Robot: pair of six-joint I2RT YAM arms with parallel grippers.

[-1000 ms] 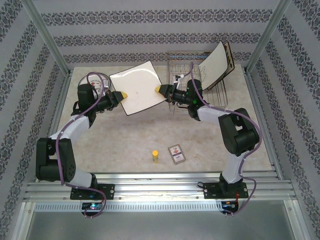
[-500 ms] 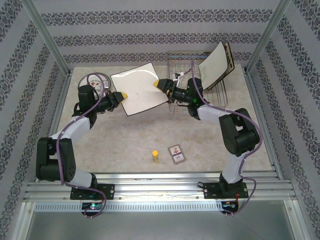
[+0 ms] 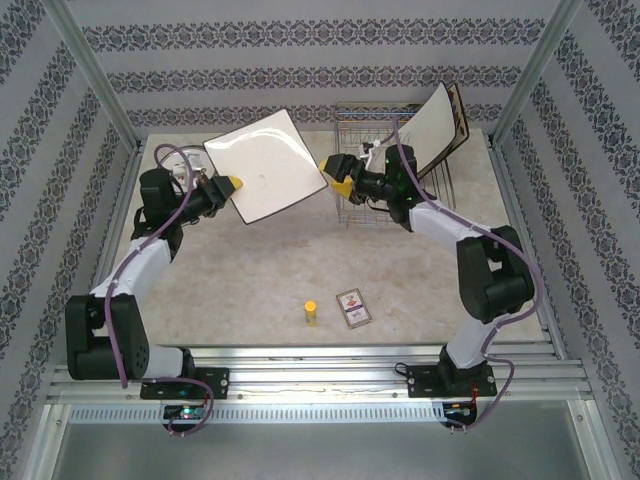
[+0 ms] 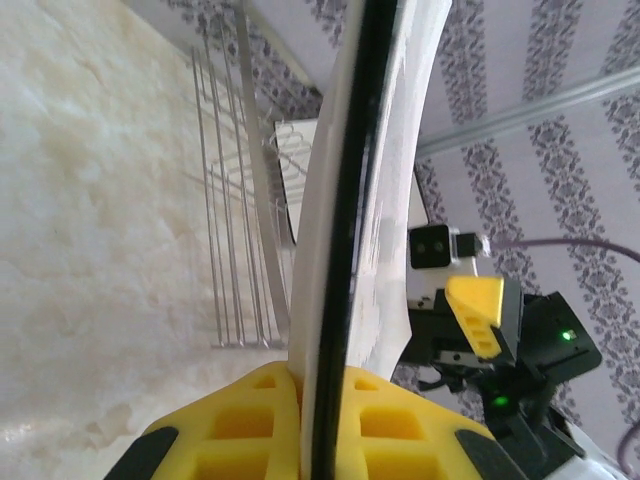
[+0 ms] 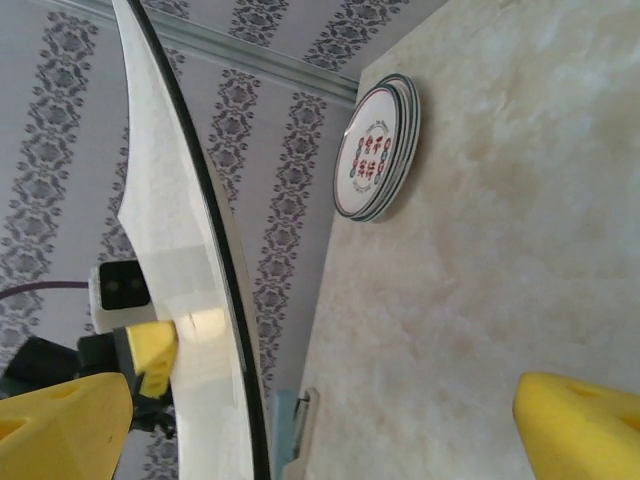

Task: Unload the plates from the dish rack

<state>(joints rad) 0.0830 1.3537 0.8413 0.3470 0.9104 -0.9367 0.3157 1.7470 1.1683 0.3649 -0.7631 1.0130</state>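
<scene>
One square cream plate (image 3: 265, 165) is pinched in my left gripper (image 3: 228, 184). My right gripper (image 3: 339, 176) is wide open beside it, by the dish rack (image 3: 362, 128).

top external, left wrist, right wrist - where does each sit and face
Top external: above, behind the bases, looking down; left gripper, right gripper, dish rack.
Left wrist: looking along the square plate toward the dish rack; own fingers clamp it.
Right wrist: facing stacked round plates; own fingers open.
Shared: both wrist views show the square plate edge-on.
</scene>
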